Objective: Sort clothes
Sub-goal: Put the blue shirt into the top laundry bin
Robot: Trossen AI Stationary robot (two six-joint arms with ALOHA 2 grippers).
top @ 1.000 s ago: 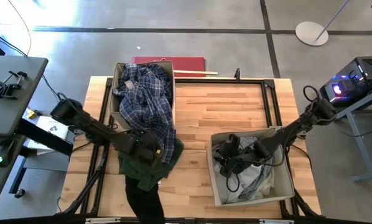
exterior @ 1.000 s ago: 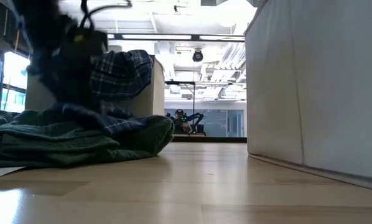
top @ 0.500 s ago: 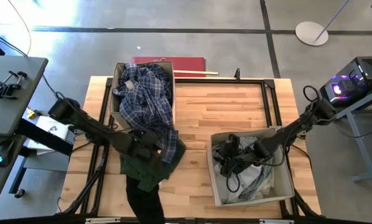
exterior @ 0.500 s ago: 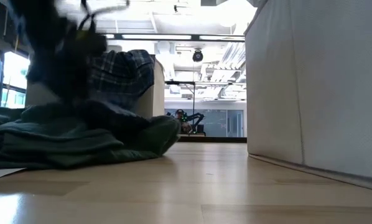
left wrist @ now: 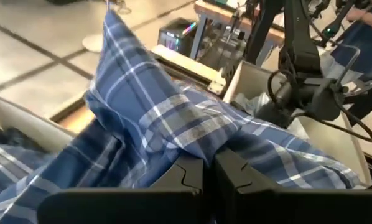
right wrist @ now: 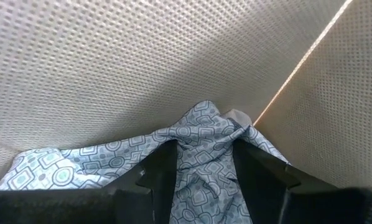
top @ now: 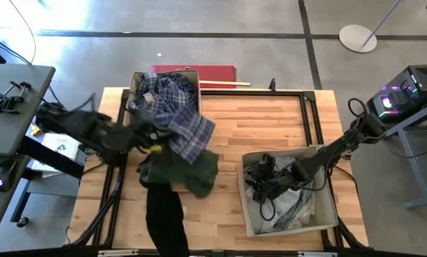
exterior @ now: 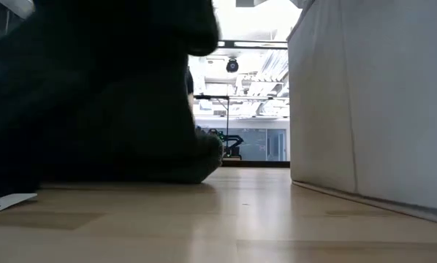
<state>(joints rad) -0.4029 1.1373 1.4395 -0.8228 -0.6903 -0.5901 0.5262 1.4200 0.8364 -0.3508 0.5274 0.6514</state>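
Note:
The blue-and-white plaid shirt [top: 178, 114] spills out of the left beige box [top: 133, 89]. Its near part is raised over the table, with my left gripper [top: 148, 135] shut on it. A dark green garment [top: 196, 171] lies bunched under that raised part, and a black one [top: 163, 221] stretches to the near edge. In the low view dark cloth [exterior: 94, 95] fills the left side. My right gripper [top: 260, 178] reaches into the right beige box [top: 245, 207], with a pale patterned garment [right wrist: 198, 134] between its fingers. My left gripper pinches a bunched fold of the plaid shirt [left wrist: 204, 146] between its two shut fingers [left wrist: 186, 177]. The fold is lifted clear of the table, and the cloth runs slack back into the left box. My right gripper has a gathered ridge of the pale patterned garment [right wrist: 204, 155] between its fingers [right wrist: 164, 168], slanting down into the box. The rest of the garment lies against the box wall.
A red flat thing [top: 199, 71] and a wooden stick [top: 224, 83] lie past the far edge. Bare wood [top: 263, 121] spreads between the boxes. The right box's wall [exterior: 372, 102] stands close in the low view. Pale clothes [top: 292, 210] lie in the right box.
My left gripper has shut on the plaid shirt's near part, then risen fast. The shirt's near end has lifted off the table and swung up. The dark green garment has bunched and shifted toward the far right.

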